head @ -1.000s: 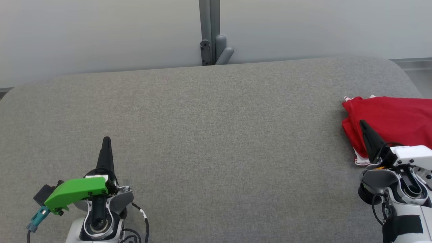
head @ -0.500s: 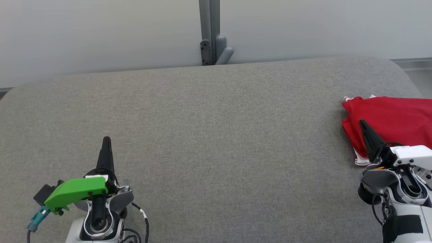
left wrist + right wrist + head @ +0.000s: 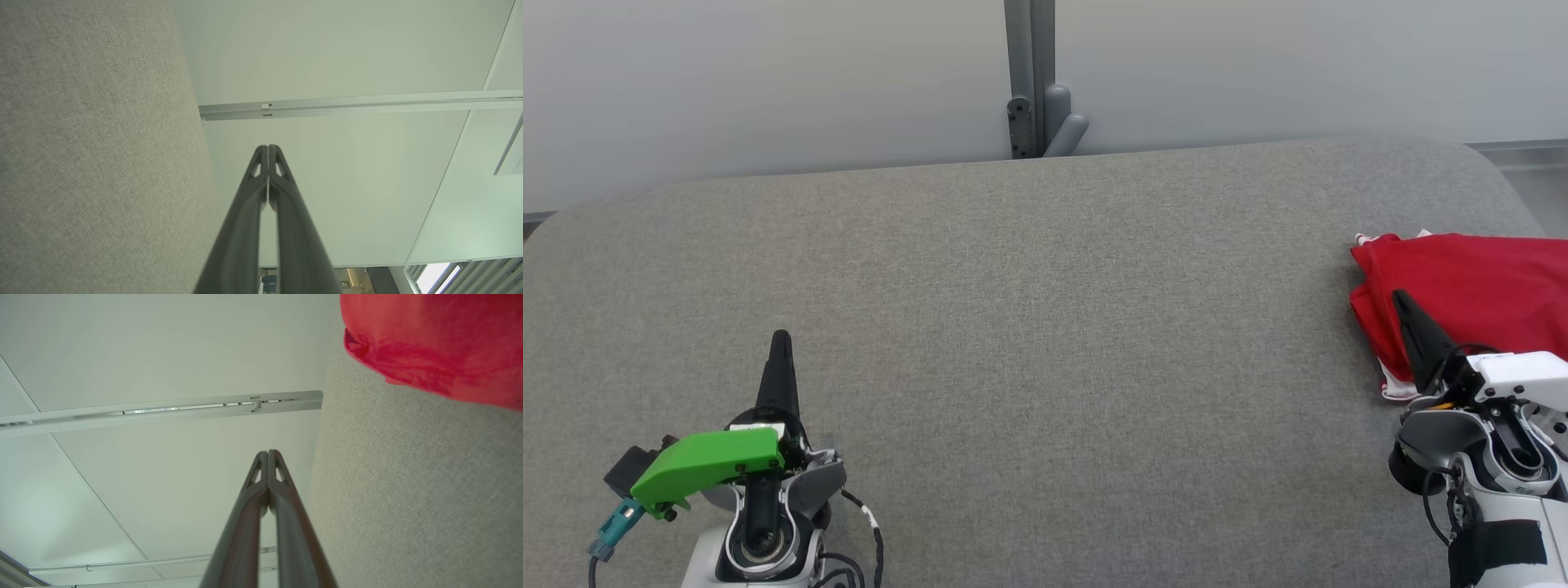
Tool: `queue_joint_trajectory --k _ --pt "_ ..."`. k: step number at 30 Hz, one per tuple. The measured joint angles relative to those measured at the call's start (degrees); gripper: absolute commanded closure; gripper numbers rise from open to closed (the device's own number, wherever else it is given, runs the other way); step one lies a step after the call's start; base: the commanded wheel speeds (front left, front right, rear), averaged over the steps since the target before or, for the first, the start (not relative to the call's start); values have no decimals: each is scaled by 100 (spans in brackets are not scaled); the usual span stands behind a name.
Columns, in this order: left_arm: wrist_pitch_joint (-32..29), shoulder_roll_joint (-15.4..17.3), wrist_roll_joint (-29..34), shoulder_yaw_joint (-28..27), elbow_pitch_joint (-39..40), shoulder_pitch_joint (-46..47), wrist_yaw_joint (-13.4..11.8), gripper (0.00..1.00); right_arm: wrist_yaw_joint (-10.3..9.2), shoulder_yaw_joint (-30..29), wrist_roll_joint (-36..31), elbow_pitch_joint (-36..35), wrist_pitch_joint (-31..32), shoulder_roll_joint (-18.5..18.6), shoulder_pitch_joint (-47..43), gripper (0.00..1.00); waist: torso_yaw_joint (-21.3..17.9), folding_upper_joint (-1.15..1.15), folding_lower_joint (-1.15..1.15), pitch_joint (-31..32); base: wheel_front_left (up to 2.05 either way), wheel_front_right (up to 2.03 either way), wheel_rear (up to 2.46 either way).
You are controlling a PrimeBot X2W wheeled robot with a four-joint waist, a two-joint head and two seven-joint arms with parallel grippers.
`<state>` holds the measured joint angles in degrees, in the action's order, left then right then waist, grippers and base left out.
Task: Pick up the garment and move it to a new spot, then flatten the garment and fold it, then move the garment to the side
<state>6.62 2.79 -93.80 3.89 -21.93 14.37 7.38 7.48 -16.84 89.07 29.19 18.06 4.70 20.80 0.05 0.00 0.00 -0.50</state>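
Left pincer (image 3: 781,339) and right pincer (image 3: 1401,300): fully closed, holding nothing. Red fabric garment (image 3: 1478,273) lies on the right end of the grey fabric-covered tabletop (image 3: 1045,327).

Left arm (image 3: 760,523) and right arm (image 3: 1494,457) rest low, jaws closed, pointing forward.

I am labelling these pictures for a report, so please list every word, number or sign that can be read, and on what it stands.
None can be read.
The wall sign in the left wrist view bears faint marks too small to read.
The red garment shows no print.
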Motion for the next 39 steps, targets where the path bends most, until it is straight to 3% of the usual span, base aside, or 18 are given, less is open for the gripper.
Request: queue_joint_trajectory --k 39 --pt "0 0 0 0 1 1 1 100 0 18 9 0 -5 7 0 100 0 0 0 0 0 0 0"
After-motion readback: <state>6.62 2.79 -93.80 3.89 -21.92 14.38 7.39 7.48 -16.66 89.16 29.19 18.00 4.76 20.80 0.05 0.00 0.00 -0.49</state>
